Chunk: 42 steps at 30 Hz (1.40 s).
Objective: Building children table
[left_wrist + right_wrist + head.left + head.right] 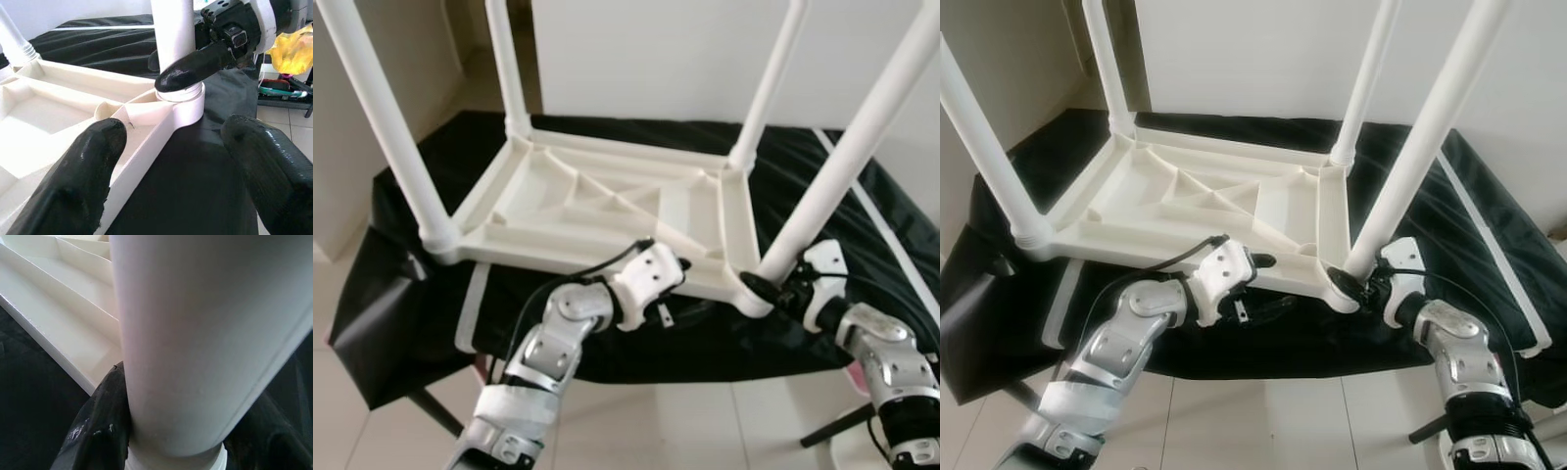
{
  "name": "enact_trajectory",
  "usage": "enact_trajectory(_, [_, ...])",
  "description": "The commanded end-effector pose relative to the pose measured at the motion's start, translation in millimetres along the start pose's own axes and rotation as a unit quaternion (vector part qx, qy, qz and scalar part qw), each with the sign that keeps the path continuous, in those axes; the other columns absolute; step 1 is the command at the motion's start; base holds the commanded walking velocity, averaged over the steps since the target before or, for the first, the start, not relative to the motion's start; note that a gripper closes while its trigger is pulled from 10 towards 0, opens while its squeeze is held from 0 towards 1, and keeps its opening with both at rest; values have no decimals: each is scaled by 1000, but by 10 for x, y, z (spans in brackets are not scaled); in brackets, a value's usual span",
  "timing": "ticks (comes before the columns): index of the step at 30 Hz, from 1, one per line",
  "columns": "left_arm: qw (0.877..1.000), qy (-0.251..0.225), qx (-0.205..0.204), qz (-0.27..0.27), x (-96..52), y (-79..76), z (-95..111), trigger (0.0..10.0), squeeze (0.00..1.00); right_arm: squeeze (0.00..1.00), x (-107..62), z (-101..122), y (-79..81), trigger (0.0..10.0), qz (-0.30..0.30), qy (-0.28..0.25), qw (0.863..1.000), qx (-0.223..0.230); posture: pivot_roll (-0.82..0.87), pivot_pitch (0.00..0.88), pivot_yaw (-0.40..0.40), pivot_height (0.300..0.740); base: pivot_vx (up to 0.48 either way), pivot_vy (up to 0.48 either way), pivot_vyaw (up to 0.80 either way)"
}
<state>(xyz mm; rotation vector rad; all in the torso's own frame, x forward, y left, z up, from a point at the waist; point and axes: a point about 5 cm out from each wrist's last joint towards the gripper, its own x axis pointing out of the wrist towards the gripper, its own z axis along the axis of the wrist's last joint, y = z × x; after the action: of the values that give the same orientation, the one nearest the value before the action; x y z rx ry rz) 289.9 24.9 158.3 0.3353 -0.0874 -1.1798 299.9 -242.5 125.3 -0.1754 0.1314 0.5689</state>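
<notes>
Right wrist view has the right gripper clamped around the near-right leg base, its long axis rising toward one o'clock; left gripper, spread open, faces it.

Probably a room in a home: pale glossy floor tiles, plain white walls, and a makeshift counter draped in crinkled black plastic sheeting, with an upturned white plastic children's table on it.
</notes>
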Motion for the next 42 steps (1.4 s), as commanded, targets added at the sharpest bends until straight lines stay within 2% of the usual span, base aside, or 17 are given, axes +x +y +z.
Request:
enact_trajectory(1, [998,4,-5,69,-4,55,-19,10000,0,0,-27,-132,63,3608,15,29,999,1,-24,27,-63,740,0,0,0])
enact_trajectory(3, [998,4,-5,69,-3,52,-20,10000,0,0,-26,-130,55,3608,10,25,1000,1,-24,27,-63,740,0,0,0])
enact_trajectory(4, [998,4,-6,68,1,46,-19,10000,0,0,-21,-106,55,10000,-3,7,1000,14,-27,27,-62,740,0,0,0])
enact_trajectory(7, [998,4,-7,66,8,42,-23,10000,0,0,-13,-66,96,10000,-27,-19,998,50,-29,27,-62,740,0,0,0])
enact_trajectory(15, [998,4,-6,67,3,52,-22,10000,0,0,28,-52,154,10000,-82,-16,995,57,-35,30,-67,740,0,0,0])
enact_trajectory(16, [998,4,-6,68,4,55,-22,10000,0,0,53,-52,185,10000,-113,-11,992,61,-37,31,-67,740,0,0,0])
enact_trajectory(19, [998,3,-7,69,10,56,-21,10000,0,0,123,-64,261,10000,-192,3,977,93,-44,30,-67,740,0,0,0])
enact_trajectory(23, [998,2,-6,69,21,62,-14,10000,0,0,178,-49,341,10000,-240,-2,962,132,-45,28,-66,740,0,0,0])
enact_trajectory(28, [998,1,-4,69,24,73,-4,10000,0,0,214,-53,421,10000,-290,2,945,151,-47,25,-64,740,0,0,0])
enact_trajectory(29, [998,1,-3,68,28,77,-2,10000,0,0,230,-54,485,10000,-324,6,931,166,-49,26,-63,740,0,0,0])
enact_trajectory(32, [998,0,-3,68,30,78,-2,10000,0,0,232,-46,511,10000,-338,8,925,171,-49,26,-63,740,0,0,0])
enact_trajectory(33, [998,-1,0,70,42,92,13,10000,0,0,275,-75,617,10000,-413,22,890,192,-45,23,-66,740,0,0,0])
enact_trajectory(34, [998,-1,0,70,42,92,13,10000,0,0,275,-75,617,10000,-413,22,890,192,-45,23,-66,740,0,0,0])
enact_trajectory(35, [997,-2,3,71,47,102,20,10000,0,0,305,-80,675,10000,-433,29,878,200,-44,23,-67,740,0,0,0])
enact_trajectory(36, [997,-2,3,71,47,102,20,10000,0,0,305,-80,675,10000,-433,29,878,200,-44,23,-67,740,0,0,0])
enact_trajectory(38, [997,-3,3,77,51,125,30,10000,0,0,349,-51,763,10000,-455,36,864,213,-36,22,-71,740,0,0,0])
enact_trajectory(42, [996,-6,2,85,51,167,53,10000,0,0,441,53,851,10000,-435,15,872,223,-37,22,-71,740,0,0,0])
